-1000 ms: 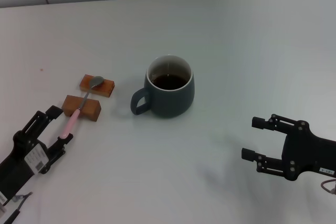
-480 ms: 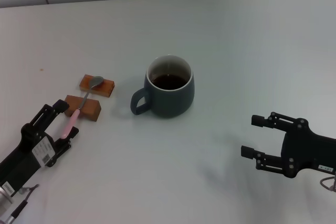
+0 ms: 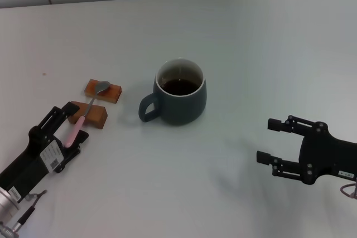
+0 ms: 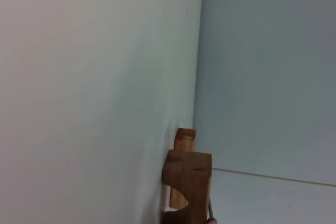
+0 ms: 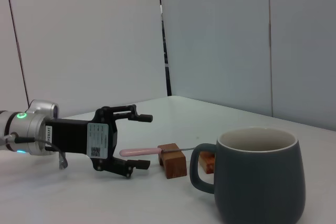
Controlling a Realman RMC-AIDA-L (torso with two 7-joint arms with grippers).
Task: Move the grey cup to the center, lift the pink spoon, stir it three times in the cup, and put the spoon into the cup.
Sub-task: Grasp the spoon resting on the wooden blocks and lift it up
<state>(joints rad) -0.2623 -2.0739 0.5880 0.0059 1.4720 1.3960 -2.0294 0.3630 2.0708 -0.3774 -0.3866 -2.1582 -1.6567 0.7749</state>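
In the head view, the grey cup (image 3: 179, 91) is standing upright just above the centre of the frame on the white table (image 3: 251, 37), its loop handle pointing to the lower left and dark liquid showing inside. At middle left, the pink spoon (image 3: 83, 115) is lying across two wooden blocks (image 3: 96, 102), its metal bowl resting on the farther block and its pale handle reaching down-left. The left gripper (image 3: 73, 121) is sitting at lower left with its fingers spread wide on either side of the spoon handle, not closed on it. At lower right, the right gripper (image 3: 269, 140) is hovering with its fingers apart, holding nothing, well apart from the cup.

In the left wrist view, the two wooden blocks (image 4: 186, 174) are showing at the bottom centre, one behind the other.

In the right wrist view, the cup (image 5: 259, 179) is filling the lower right. The left gripper (image 5: 139, 141) is reaching in from the left with fingers parted above and below the spoon (image 5: 152, 151), which is lying on the nearer block.
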